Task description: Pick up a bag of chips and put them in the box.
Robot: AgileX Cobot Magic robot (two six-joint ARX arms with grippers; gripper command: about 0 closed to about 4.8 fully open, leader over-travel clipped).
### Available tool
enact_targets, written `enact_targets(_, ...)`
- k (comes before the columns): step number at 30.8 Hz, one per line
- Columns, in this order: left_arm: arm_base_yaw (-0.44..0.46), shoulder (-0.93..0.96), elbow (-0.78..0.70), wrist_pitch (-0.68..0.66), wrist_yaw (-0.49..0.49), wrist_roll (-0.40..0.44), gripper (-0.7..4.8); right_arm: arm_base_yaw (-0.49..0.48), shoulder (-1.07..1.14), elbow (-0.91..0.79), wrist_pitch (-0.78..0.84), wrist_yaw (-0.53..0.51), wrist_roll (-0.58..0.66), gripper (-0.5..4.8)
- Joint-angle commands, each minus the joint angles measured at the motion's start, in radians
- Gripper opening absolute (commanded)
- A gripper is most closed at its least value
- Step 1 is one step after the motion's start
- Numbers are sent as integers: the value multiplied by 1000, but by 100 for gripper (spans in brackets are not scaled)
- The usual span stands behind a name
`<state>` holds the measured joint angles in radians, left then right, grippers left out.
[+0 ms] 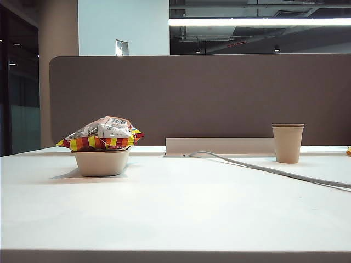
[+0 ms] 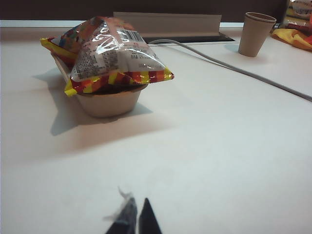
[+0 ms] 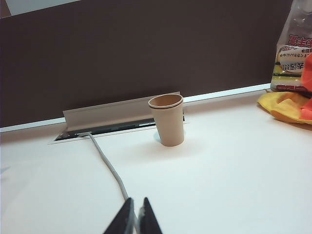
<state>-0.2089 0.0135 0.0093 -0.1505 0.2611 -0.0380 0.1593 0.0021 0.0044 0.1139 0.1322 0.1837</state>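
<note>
Bag of chips [image 1: 102, 135] lies across box [image 1: 102, 162], overhanging rim both sides, on white counter [image 1: 175, 208] left of middle. Left pincer [image 2: 137, 214] clenched, empty, low over counter, well short of box. Right pincer [image 3: 136, 214] clenched, empty, above grey cable [image 3: 109, 168], facing paper cup [image 3: 167, 119]. Cup upright near cable slot [image 3: 117, 126] by dark partition [image 1: 219, 93].

Paper cup [image 1: 287, 143] upright – cable [image 1: 263, 167] nr it.
</note>
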Motion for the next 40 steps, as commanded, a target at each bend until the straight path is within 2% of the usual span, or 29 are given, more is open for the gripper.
enact_targets(1,0,0,0,-8,5,3,18,-2,1,-1,12,1,2,26)
enact_targets(16,0,0,0,-6,5,1,18,-2,1,-1,10,1,2,26)
enact_targets(21,0,0,0,-6,5,1,18,-5,1,-1,12,4,-56,26)
enact_targets(29,0,0,0,-6,5,1,19,-3,1,-1,-87,-9,-59,26)
enact_targets(32,0,0,0,-6,5,1,19,-3,1,-1,-110,-72,-103,26)
enact_targets(38,0,0,0,-6,5,1,19,-3,1,-1,-116,-344,-247,26)
enact_targets(40,0,0,0,-6,5,1,19,-3,1,-1,-117,-372,-248,26)
